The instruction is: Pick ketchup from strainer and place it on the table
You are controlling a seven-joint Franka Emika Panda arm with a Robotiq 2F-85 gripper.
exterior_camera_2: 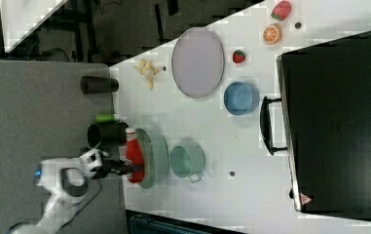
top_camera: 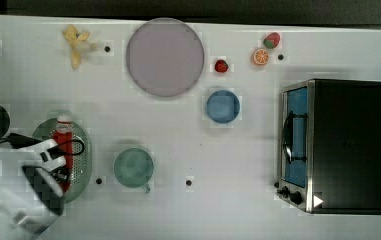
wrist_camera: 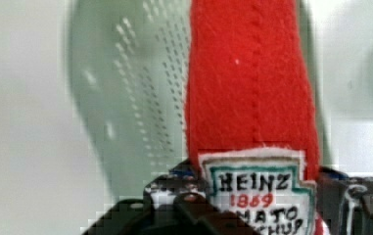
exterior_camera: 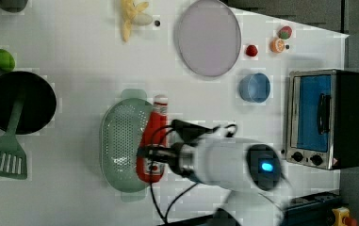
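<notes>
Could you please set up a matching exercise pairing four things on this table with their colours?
Things:
1. ketchup
2. strainer
3. bowl
4. plate

Colours:
A. blue
B. pale lilac-grey
C. red
D. pale green

Pairs: 1-C, 2-D, 3-A, 4-B

— How's the light where I work?
— Bright and even; the table (top_camera: 248, 150) glares white, shadows faint.
— And my wrist's picture?
— Soft; the ketchup (wrist_camera: 252, 88) is close and fuzzy, the overhead views blocky.
</notes>
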